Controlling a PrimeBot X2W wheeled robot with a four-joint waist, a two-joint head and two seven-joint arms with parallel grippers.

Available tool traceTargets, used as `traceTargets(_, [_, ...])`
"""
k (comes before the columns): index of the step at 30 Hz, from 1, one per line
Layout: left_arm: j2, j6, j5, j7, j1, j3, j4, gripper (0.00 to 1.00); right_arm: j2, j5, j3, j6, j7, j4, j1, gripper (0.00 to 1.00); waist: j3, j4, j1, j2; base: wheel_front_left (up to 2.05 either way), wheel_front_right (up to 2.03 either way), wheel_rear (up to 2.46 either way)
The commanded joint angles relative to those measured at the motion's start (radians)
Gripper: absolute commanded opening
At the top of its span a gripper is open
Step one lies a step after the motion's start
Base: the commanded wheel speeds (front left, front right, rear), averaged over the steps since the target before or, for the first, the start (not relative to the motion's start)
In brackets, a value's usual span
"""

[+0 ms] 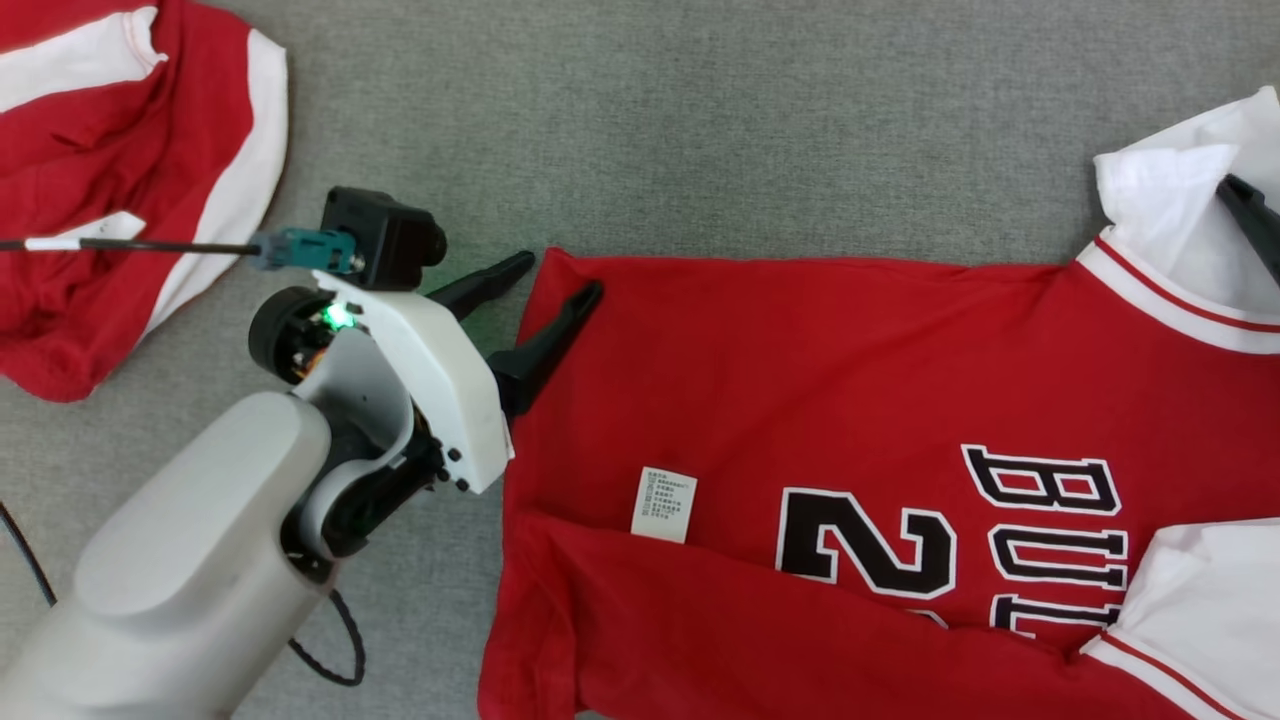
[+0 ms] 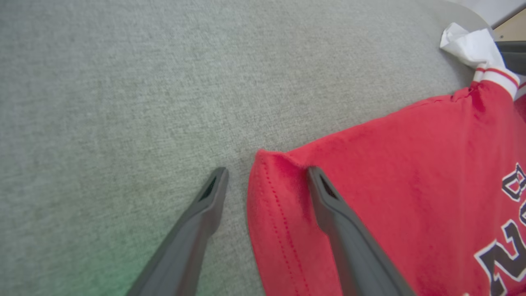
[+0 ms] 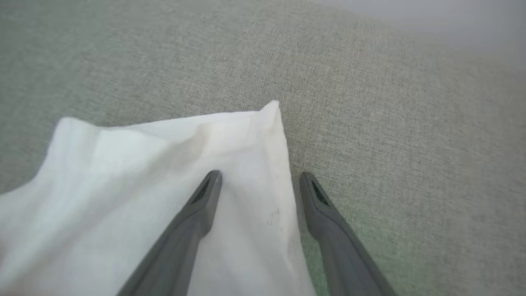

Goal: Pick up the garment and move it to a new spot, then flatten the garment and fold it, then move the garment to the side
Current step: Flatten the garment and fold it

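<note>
Surface: grey woven cloth, covering the whole work area.

Task garment: red jersey with white sleeves, lying spread out at centre-right of the head view. Black-and-white "BU…" lettering and a numeral "2" face up. A white care label lies on the red fabric near the hem. A long fold runs across the lower part.

Left gripper: jaws spread wide, nothing clamped. It sits at the jersey's far hem corner. In the left wrist view, one finger lies over the bare grey cloth and the other over the red fabric, just inside the stitched hem.

Right gripper: jaws apart, nothing held. One finger is over the white sleeve, the other over grey cloth just beside the sleeve's edge.

Other: a second red-and-white garment is heaped at upper left, well apart from the jersey.
</note>
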Motion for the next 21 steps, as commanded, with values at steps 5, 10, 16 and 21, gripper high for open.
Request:
traceTargets(5, [-0.007, -0.023, -0.037, 0.034, 0.026, -0.013, 0.040, 1.00, -0.008, 0.021, 0.043, -0.002, -0.007, 0.063, 0.008, 1.00, -0.016, 0.006, -0.0002, 0.0000, 0.00, 0.00, 0.00])
traceTargets(10, [-0.023, -0.037, -0.056, 0.050, 0.029, -0.024, 0.039, 1.00, -0.009, 0.050, 0.073, -0.002, -0.015, 0.080, 0.006, 1.00, -0.028, 0.001, -0.0002, 0.0000, 0.00, 0.00, 0.00])
traceTargets(16, [-0.050, -0.061, -0.086, 0.083, 0.036, -0.050, 0.049, 0.52, 0.009, 0.100, 0.123, 0.002, -0.017, 0.091, 0.005, 0.26, -0.036, -0.003, -0.0002, 0.0000, 0.00, 0.00, 0.00])
traceTargets(21, [-0.080, -0.088, -0.113, 0.117, 0.017, -0.069, 0.066, 0.00, 0.004, 0.139, 0.135, 0.001, -0.048, 0.087, -0.023, 0.00, -0.037, -0.002, -0.0002, 0.0000, 0.00, 0.00, 0.00])
